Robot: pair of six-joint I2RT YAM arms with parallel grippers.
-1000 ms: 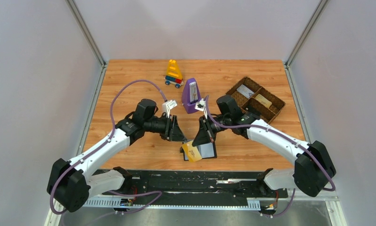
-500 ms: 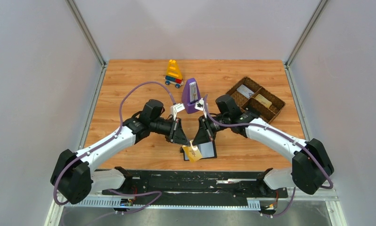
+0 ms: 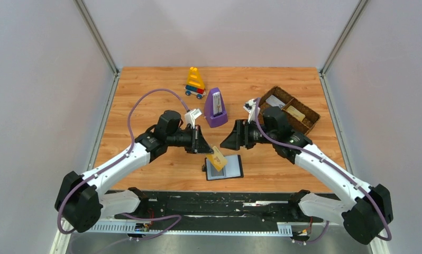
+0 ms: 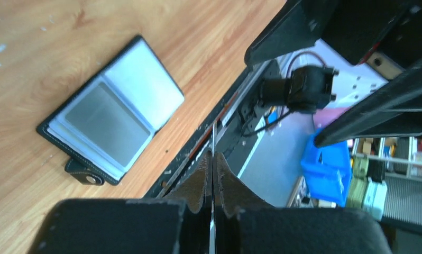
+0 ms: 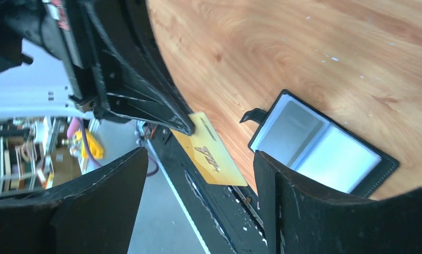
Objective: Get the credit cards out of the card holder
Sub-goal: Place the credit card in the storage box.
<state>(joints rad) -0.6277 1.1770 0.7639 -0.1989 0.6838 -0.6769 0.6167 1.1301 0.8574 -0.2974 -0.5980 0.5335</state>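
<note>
Card held apart from holder

Left gripper [image 3: 207, 150]: jaws clamped on thin yellow-orange plastic credit card [image 3: 217, 157], held in the air. Right gripper [image 3: 227, 143]: jaws apart, empty. Flat black bifold card holder [image 3: 225, 168]: lying open on wooden table [image 3: 145, 90], near card

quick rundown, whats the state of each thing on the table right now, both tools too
card holder, open, lying flat on the table
yellow card, out of the holder, lifted clear of it
left tool, shut on the yellow card
right tool, open, holding nothing
purple metronome, standing upright
block toy, standing upright
woven tray, resting flat, items in its compartments
</note>
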